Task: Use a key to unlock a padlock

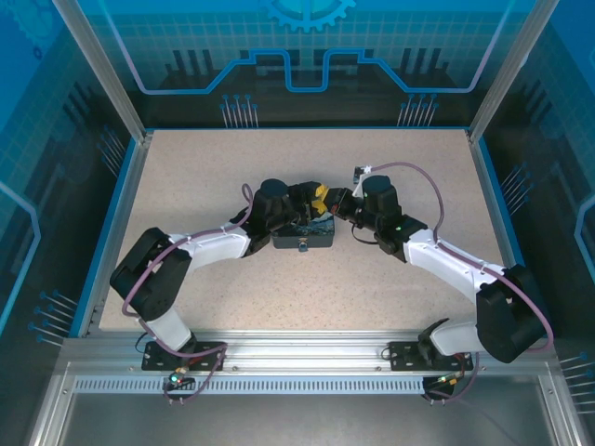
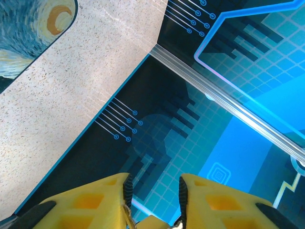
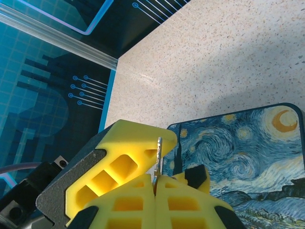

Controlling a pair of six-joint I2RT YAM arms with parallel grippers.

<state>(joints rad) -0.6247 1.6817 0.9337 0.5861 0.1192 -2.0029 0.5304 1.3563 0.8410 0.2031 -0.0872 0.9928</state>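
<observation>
Closest to us are the yellow right fingers (image 3: 131,198), pressed tight together. Out of their tips sticks the slim silvery metal key (image 3: 158,148), pointing straight up and away from them. They are clenched on it, with most of the key standing free above the tips.

Just left of the key, and touching it or very nearly so, is one of the yellow left fingers (image 3: 126,157). To the right of the right fingers, and under them, lies the dark blue box painted with swirls and a yellow moon (image 3: 248,157). It rests on the pale speckled surface (image 3: 214,57).

In the left wrist view, the left fingers (image 2: 90,205) stand apart with a clear gap between them. A thin tan bit (image 2: 126,214) sits by the inner edge of one. It is too small for us to name, so we cannot tell if these fingers hold anything.

We think a few things could go wrong:
- The key is thin and held only at its end. If its tip bumps the yellow finger beside it, it could twist or slip out of the pinch.
- If it drops, it may land on the box or the surface, where so small a thing is hard to pick up.
- If the key meets the tiny padlock at a slant, it may miss the keyhole and push the padlock away.
</observation>
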